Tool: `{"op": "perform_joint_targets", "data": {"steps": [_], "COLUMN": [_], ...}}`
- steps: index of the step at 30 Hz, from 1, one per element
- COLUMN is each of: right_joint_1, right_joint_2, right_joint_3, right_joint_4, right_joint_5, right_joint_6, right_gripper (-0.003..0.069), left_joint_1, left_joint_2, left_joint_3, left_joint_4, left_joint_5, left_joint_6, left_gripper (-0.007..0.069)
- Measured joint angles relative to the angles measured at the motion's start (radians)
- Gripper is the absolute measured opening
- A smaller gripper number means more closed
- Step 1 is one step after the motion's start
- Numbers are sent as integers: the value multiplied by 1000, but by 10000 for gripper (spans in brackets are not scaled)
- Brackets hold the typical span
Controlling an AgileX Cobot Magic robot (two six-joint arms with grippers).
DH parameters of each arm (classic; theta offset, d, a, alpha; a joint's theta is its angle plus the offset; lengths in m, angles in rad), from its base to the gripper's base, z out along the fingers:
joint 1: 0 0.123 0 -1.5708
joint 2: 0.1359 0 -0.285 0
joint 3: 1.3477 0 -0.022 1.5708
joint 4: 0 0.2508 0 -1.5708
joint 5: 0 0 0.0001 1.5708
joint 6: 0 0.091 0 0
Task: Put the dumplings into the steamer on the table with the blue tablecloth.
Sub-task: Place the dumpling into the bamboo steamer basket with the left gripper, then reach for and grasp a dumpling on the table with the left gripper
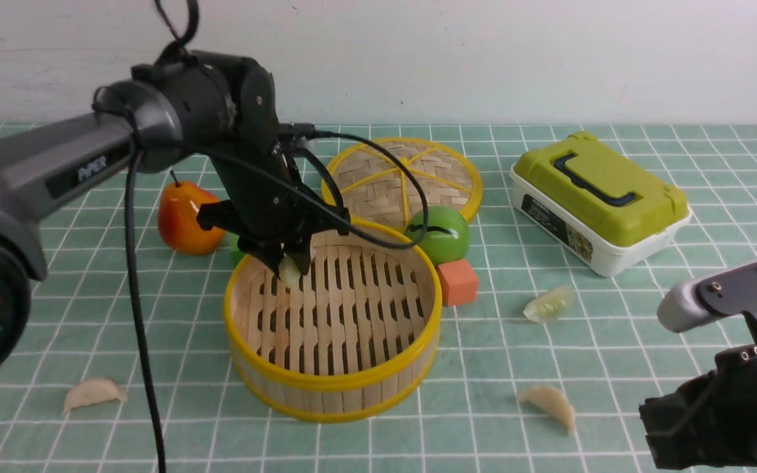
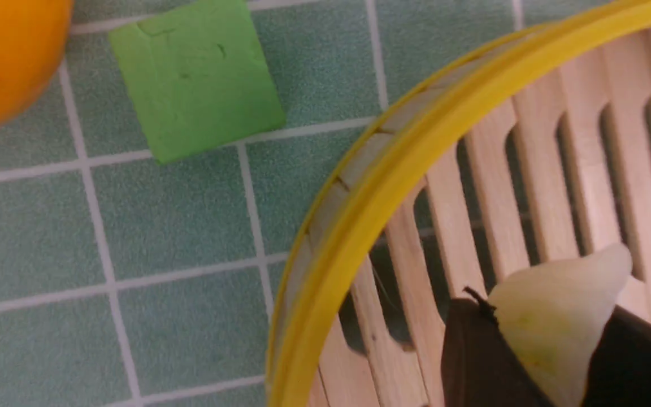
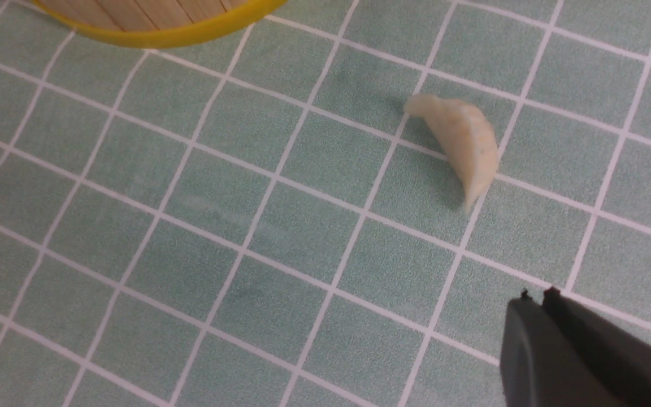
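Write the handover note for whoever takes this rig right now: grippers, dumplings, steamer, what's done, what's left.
Left gripper: shut on one dumpling, over the steamer floor by its far-left wall; not released.
Right gripper: shut, empty, above the cloth near the front-right dumpling.
On the tablecloth: front-left dumpling, translucent dumpling right of the steamer, plus the front-right one.
Done: no dumpling lies free in the steamer.
Left: release this one, then bring in the other three.
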Motion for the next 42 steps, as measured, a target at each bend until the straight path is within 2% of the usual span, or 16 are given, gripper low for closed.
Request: {"op": "perform_joint_targets", "data": {"steps": [4, 8, 11, 12, 16, 18, 21, 24, 25, 28, 35, 42], "right_joint_1": [0, 0, 0, 0, 0, 0, 0, 0, 0, 0, 0, 0], "right_joint_2": [0, 0, 0, 0, 0, 0, 0, 0, 0, 0, 0, 0], "right_joint_3": [0, 0, 0, 0, 0, 0, 0, 0, 0, 0, 0, 0], "right_joint_4": [3, 4, 4, 4, 4, 7, 7, 7, 10, 24, 45, 79], "right_joint_5": [0, 0, 2, 5, 11, 16, 20, 25, 30, 31, 31, 32], "right_joint_6": [0, 0, 0, 0, 0, 0, 0, 0, 0, 0, -16, -51], "right_gripper": [22, 22, 22, 22, 22, 22, 22, 22, 22, 22, 31, 31], "left_joint_1": [-14, -16, -16, -16, 5, 64, 165, 239, 293, 354, 357, 359], "left_joint_2": [17, 9, -11, -51, -147, -217, -276, -308, -336, -374, -382, -398], "left_joint_3": [0, -17, -33, -37, -19, 70, 238, 363, 459, 572, 714, 737], "left_joint_4": [14, 22, 47, 89, 142, 82, -29, -48, -46, -45, -63, -43], "left_joint_5": [-34, -22, 29, 93, 198, 211, 217, 200, 139, 18, -68, -224], "left_joint_6": [-7, -39, -42, -18, 143, 286, 431, 470, 481, 518, 770, 793], "left_gripper": [233, 373, 426, 451, 454, 448, 433, 423, 418, 414, 412, 360]}}
